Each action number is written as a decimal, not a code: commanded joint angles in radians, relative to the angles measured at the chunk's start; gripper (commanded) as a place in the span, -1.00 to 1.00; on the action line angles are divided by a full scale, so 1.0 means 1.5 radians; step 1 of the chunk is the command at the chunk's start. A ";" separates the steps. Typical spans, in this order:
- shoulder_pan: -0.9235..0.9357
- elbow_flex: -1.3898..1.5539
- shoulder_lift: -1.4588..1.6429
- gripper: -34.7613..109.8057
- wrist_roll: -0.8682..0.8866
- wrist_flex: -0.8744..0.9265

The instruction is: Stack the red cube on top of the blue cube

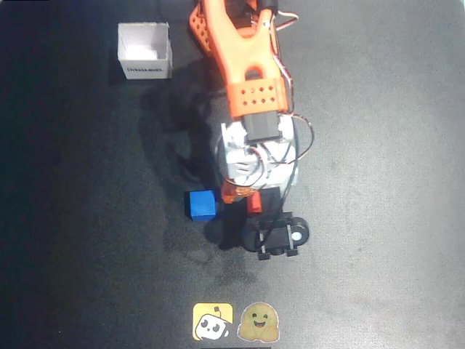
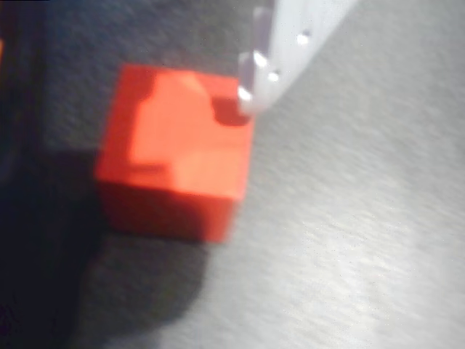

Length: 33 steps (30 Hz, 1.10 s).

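Gripper (image 1: pixel 243 195) is down over the red cube (image 2: pixel 174 156), which sits on the dark surface (image 1: pixel 378 218) just right of the blue cube (image 1: pixel 201 204) in the overhead view. Wrist view: one pale finger (image 2: pixel 265 69) touches the red cube's top right corner; I can't tell the jaw spread. Looks like grasp alignment, cube not yet lifted. White cardboard box (image 1: pixel 144 51) stands well apart from the blue cube, up-left.

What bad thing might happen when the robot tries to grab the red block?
In the wrist view a pale finger sits right at the red cube's top corner, so it might push or tip the cube instead of gripping it. In the overhead view the blue cube sits close beside the gripper, so the arm might knock it away.
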 commanded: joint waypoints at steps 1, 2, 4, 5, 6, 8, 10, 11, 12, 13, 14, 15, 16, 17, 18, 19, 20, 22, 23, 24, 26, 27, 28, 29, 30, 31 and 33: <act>-0.011 -0.027 -0.001 -0.16 0.015 -0.013; -0.013 -0.027 -0.005 -0.16 0.017 -0.018; -0.018 -0.026 -0.017 -0.16 0.021 -0.030; -0.020 -0.021 -0.024 -0.16 0.022 -0.039; -0.020 -0.017 -0.029 -0.16 0.022 -0.048; -0.020 -0.011 -0.039 -0.16 0.022 -0.060; -0.019 -0.008 -0.050 -0.16 0.024 -0.072; -0.019 -0.008 -0.057 -0.16 0.024 -0.075; -0.019 -0.007 -0.064 -0.16 0.025 -0.079; -0.019 -0.006 -0.071 -0.16 0.025 -0.082; -0.019 -0.002 -0.074 -0.18 0.027 -0.086; -0.019 0.004 -0.074 -0.22 0.027 -0.095; -0.017 0.008 -0.074 -0.30 0.026 -0.100; -0.016 0.009 -0.076 -0.40 0.025 -0.102; -0.014 0.009 -0.077 -0.50 0.020 -0.105; -0.013 0.009 -0.077 -0.52 0.018 -0.106; -0.012 0.009 -0.076 -0.52 0.018 -0.106; -0.008 0.010 -0.071 -0.52 0.018 -0.104; -0.006 0.010 -0.066 -0.52 0.018 -0.100; -0.003 0.007 -0.061 -0.52 0.018 -0.094; 0.005 -0.012 -0.053 -0.52 0.013 -0.061; 0.011 -0.029 -0.050 -0.52 0.008 -0.037; 0.020 -0.051 -0.049 -0.52 0.001 -0.006; 0.031 -0.077 -0.048 -0.52 -0.012 0.029; 0.043 -0.104 -0.048 -0.52 -0.024 0.063; 0.055 -0.131 -0.048 -0.52 -0.038 0.095; 0.079 -0.178 -0.048 -0.52 -0.055 0.150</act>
